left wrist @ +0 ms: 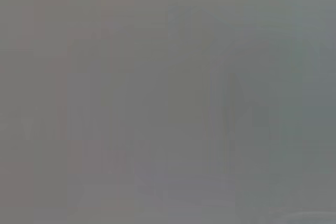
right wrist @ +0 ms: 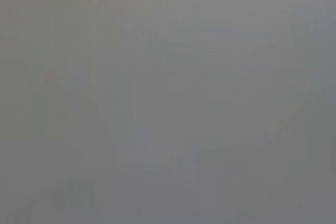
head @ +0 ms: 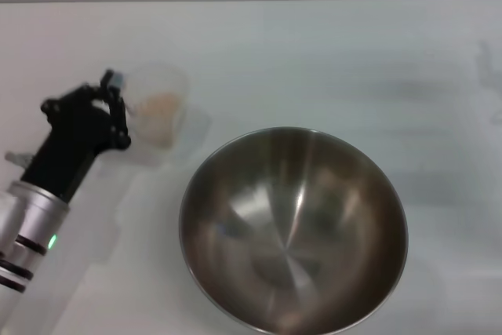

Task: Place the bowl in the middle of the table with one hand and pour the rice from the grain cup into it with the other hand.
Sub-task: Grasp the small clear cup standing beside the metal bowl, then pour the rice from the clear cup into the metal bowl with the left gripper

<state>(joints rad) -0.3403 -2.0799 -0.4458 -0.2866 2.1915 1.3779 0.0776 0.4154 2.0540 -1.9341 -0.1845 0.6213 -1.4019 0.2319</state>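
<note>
The steel bowl (head: 294, 229) stands on the white table (head: 329, 60), in the lower middle of the head view, and is empty inside. The transparent grain cup (head: 161, 111) stands upright to the bowl's upper left, with a pale heap of rice (head: 159, 115) in it. My left gripper (head: 116, 111) is right against the cup's left side, at the same height as the cup. My right gripper is out of view. Both wrist views show only flat grey.
The table's far edge (head: 251, 1) runs along the top of the head view. The white tabletop stretches to the right of and behind the bowl.
</note>
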